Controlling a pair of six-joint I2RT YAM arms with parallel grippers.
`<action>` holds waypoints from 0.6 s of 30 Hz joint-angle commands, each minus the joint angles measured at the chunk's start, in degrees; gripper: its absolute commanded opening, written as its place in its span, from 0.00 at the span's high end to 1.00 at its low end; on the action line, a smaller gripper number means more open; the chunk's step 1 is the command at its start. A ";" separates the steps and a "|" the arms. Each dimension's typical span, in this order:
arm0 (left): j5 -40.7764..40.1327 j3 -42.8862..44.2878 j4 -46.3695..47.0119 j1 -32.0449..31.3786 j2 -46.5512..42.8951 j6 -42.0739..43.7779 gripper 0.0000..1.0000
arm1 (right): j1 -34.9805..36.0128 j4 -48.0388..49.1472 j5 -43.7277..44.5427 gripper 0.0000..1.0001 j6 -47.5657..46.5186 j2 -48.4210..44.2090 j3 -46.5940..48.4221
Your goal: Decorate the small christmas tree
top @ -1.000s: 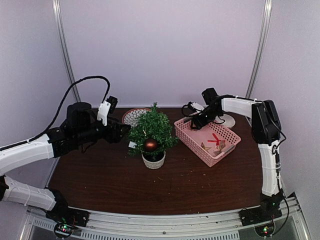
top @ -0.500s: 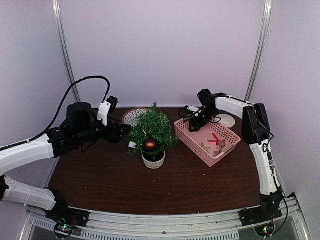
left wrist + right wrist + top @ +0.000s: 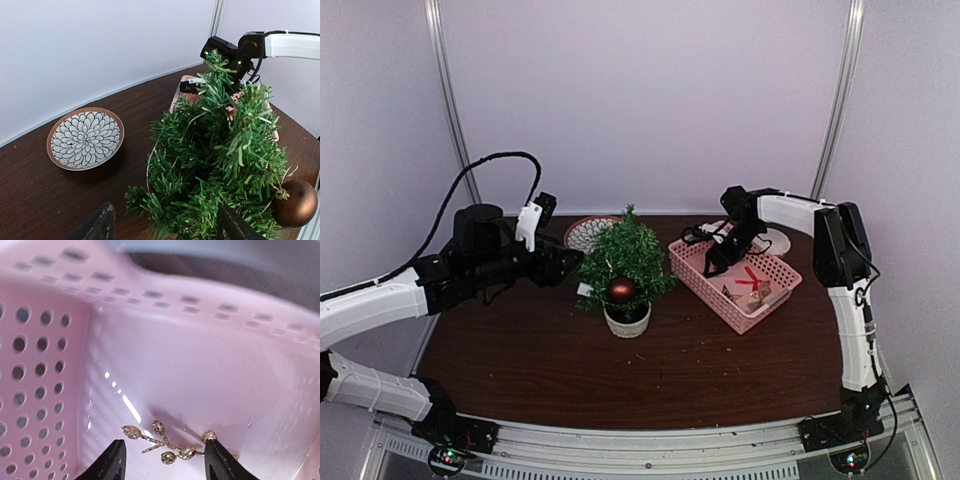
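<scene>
The small christmas tree stands in a whitish pot mid-table, with a brown ball hanging on its front. It fills the left wrist view, the ball at lower right. My left gripper is open beside the tree's left side, its fingers straddling the branches. My right gripper is open and reaches down into the pink basket. In the right wrist view a glittery gold berry sprig lies on the basket floor between the open fingertips.
A patterned bowl sits behind the tree, also in the left wrist view. A white disc lies behind the basket. A red ornament and other gold pieces lie in the basket's near end.
My right gripper has swung from the basket's far rim down into the basket. The left arm and the tree have not moved.
</scene>
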 commanded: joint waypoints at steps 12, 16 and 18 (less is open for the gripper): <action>0.95 2.67 2.53 0.41 1.33 0.30 0.30 | -0.68 -2.66 8.96 0.37 -10.04 -6.34 -4.81; 1.04 2.83 2.28 0.39 1.31 0.44 0.30 | -0.81 -3.86 6.85 0.40 -13.01 -5.56 -5.70; 0.98 2.76 2.23 0.41 1.30 0.52 0.30 | -0.92 -3.28 6.21 0.40 -14.36 -5.96 -7.16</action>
